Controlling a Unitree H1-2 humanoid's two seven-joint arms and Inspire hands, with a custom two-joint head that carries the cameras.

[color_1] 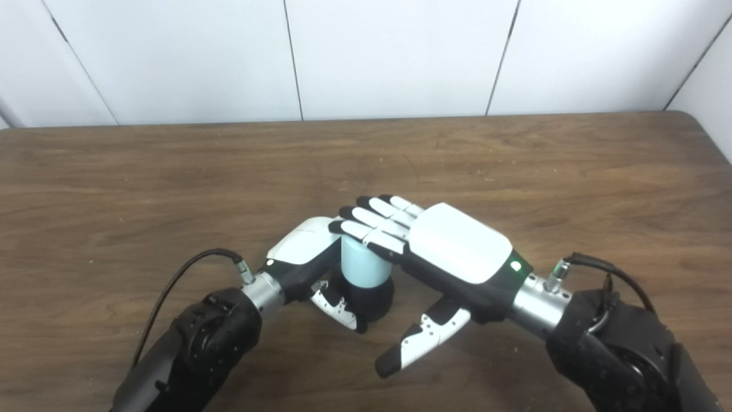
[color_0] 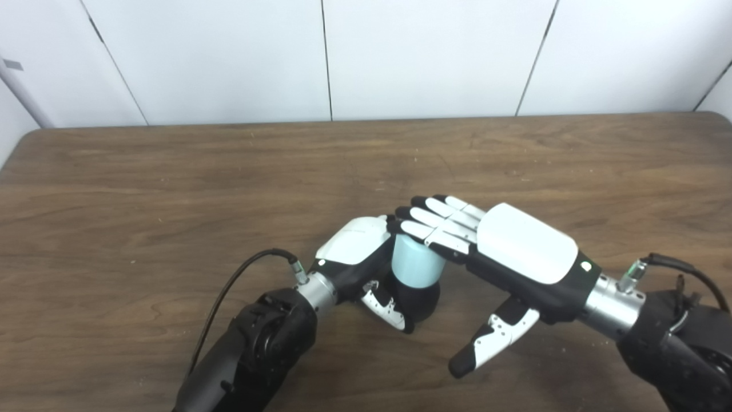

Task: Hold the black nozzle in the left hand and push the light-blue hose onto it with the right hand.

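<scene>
A brown wooden table (color_0: pixel 171 183) fills most of the scene, with white wall panels (color_0: pixel 229 57) behind its far edge. Two black arms come in from the bottom corners and meet near the middle of the near half of the table. The right hand (color_0: pixel 514 246) is the larger shape in view: its white back faces up, it is stretched out flat with the fingers (color_0: pixel 440 220) straight and close together, laid across the top of the hose, and its thumb (color_0: pixel 492 340) points down and away toward the table, holding nothing. The hand is open and only presses on the hose's top end. The left hand (color_0: pixel 357 246) is curled around the assembly from the left side, with its thumb (color_0: pixel 389 306) wrapped across the front of the nozzle, so it grips the nozzle. A black cable (color_0: pixel 229 286) loops from the left wrist, and another (color_0: pixel 680 269) from the right wrist. The hose (color_0: pixel 414 263), a short light-blue cylinder, stands upright between the two hands, its lower end sitting on the nozzle (color_0: pixel 423 300), a black rounded piece that shows just below it and rests on or just above the table; which cannot be told.
</scene>
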